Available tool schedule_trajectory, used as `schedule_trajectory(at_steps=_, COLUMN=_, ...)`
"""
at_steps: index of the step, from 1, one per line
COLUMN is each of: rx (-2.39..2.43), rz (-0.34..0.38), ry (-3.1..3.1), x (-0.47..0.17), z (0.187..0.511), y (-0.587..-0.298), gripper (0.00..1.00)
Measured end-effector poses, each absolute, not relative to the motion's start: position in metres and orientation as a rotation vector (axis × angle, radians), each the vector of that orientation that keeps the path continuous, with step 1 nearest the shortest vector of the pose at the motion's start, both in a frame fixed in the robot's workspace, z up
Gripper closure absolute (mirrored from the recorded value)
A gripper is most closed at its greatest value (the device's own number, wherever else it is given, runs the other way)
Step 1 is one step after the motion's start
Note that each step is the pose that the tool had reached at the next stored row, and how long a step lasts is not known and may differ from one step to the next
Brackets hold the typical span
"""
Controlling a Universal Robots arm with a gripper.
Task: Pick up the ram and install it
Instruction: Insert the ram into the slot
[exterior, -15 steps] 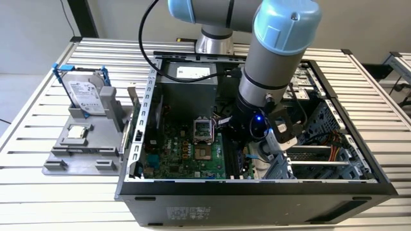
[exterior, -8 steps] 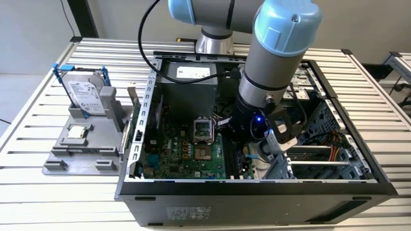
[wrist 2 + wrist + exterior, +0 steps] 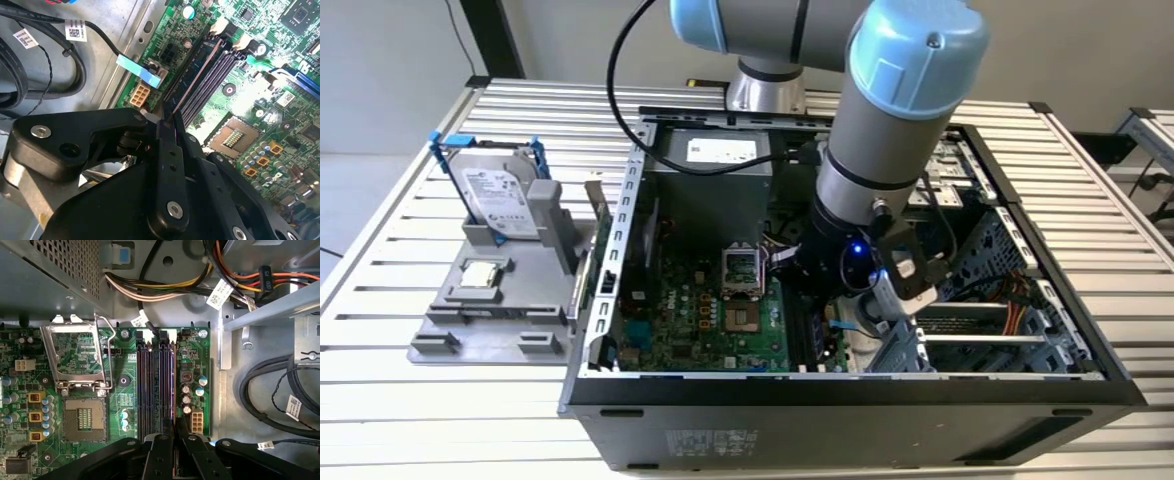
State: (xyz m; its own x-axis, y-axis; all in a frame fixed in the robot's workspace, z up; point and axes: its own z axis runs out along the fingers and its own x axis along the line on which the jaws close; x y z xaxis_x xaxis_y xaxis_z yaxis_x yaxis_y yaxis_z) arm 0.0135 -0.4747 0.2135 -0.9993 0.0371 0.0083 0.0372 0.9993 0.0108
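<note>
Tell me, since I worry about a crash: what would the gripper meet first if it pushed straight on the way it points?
The gripper, shut on the ram, points down at the memory slots. The ram's lower edge would likely meet a slot first; depth is unclear, and it may already be touching.

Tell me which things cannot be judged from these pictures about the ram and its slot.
- Whether the ram is fully seated: both wrist views see it edge-on.
- The ram's near end: the hand covers it in the second wrist view.
- The slot latch near the hand: hidden by the fingers in the first wrist view.
- The ram in the exterior view: the arm blocks it.
</note>
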Motion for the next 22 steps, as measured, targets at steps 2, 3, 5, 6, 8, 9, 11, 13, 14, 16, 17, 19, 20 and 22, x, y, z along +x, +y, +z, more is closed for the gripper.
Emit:
schedule_trajectory(at_steps=2, rx=-0.059, rz=-0.017, ry=-3.132, x=0.014, z=0.212, y=-0.475, gripper=1.0)
schedule_trajectory(at_steps=3, rx=-0.059, rz=-0.016, ry=-3.132, x=0.014, z=0.212, y=-0.475, gripper=1.0)
schedule_trajectory(at_steps=5, rx=-0.059, rz=-0.014, ry=-3.129, x=0.014, z=0.212, y=-0.475, gripper=1.0)
schedule_trajectory(at_steps=6, rx=-0.059, rz=-0.014, ry=-3.129, x=0.014, z=0.211, y=-0.475, gripper=1.0)
schedule_trajectory(at_steps=8, rx=-0.06, rz=-0.013, ry=-3.129, x=0.014, z=0.21, y=-0.474, gripper=1.0)
schedule_trajectory(at_steps=9, rx=-0.06, rz=-0.012, ry=-3.129, x=0.014, z=0.21, y=-0.475, gripper=1.0)
schedule_trajectory(at_steps=11, rx=-0.06, rz=-0.012, ry=-3.129, x=0.014, z=0.21, y=-0.475, gripper=1.0)
schedule_trajectory(at_steps=13, rx=-0.06, rz=-0.013, ry=-3.129, x=0.014, z=0.21, y=-0.474, gripper=1.0)
schedule_trajectory(at_steps=14, rx=-0.06, rz=-0.013, ry=-3.129, x=0.014, z=0.21, y=-0.474, gripper=1.0)
schedule_trajectory(at_steps=16, rx=-0.06, rz=-0.014, ry=-3.128, x=0.014, z=0.21, y=-0.474, gripper=0.0)
schedule_trajectory(at_steps=17, rx=-0.06, rz=-0.014, ry=-3.129, x=0.014, z=0.209, y=-0.474, gripper=0.0)
schedule_trajectory(at_steps=19, rx=-0.06, rz=-0.013, ry=-3.129, x=0.014, z=0.211, y=-0.474, gripper=0.0)
schedule_trajectory(at_steps=20, rx=-0.06, rz=-0.013, ry=-3.129, x=0.014, z=0.215, y=-0.474, gripper=0.0)
schedule_trajectory(at_steps=22, rx=-0.06, rz=-0.013, ry=-3.129, x=0.014, z=0.224, y=-0.474, gripper=0.0)
